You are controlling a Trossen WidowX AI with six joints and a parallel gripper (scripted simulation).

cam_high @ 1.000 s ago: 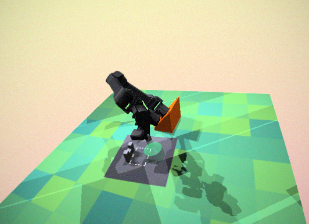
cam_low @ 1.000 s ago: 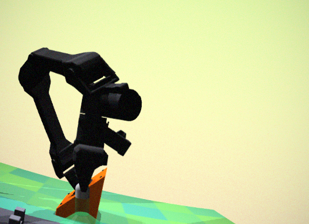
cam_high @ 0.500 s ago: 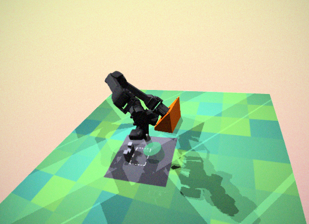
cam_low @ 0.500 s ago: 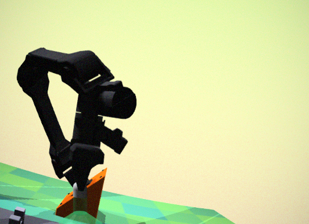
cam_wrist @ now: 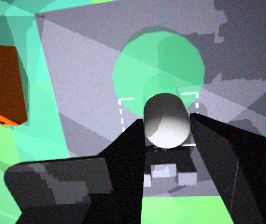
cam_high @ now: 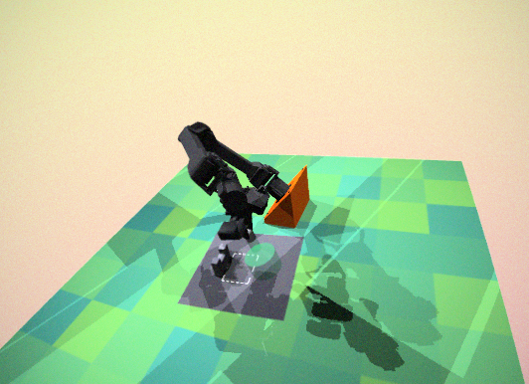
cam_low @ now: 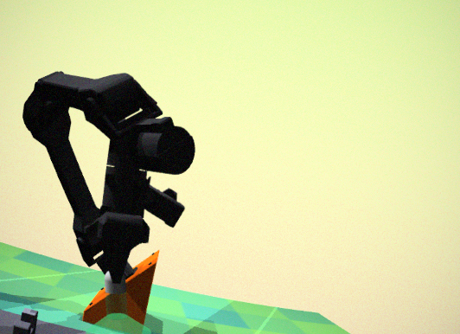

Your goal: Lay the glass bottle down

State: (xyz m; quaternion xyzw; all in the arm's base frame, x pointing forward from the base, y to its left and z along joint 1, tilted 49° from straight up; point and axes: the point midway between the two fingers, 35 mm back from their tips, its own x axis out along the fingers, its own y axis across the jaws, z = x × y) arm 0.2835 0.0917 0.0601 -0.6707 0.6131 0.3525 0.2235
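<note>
Right, top view, left to right: grey U-shaped rest [cam_high: 221,263] [cam_low: 28,321] [cam_wrist: 164,171] stands toward the left edge of the dark grey mat [cam_high: 268,306] [cam_low: 47,326] [cam_wrist: 244,55]; white dashed outline [cam_high: 236,283] [cam_wrist: 122,117] is just beside it. Black parallel-jaw gripper [cam_high: 249,234] [cam_low: 117,280] [cam_wrist: 166,122] points down, clamped on the pale-topped neck of the green glass bottle [cam_high: 260,255] [cam_low: 117,305] [cam_wrist: 159,55]. Bottle is near the mat's far edge, about upright, partly over the outline's far right corner in that view. Can't tell if its base touches the mat. Orange wedge [cam_high: 300,200] [cam_low: 138,292] [cam_wrist: 4,85] sits beyond the mat's far right corner.

Step in hand looks like moving the held bottle toward the rest; laying down not done. Next: make sure the base is clear, tip slowly with neck toward the rest, lower, release only once supported. Main risk: neck slipping or clipping the rest.
</note>
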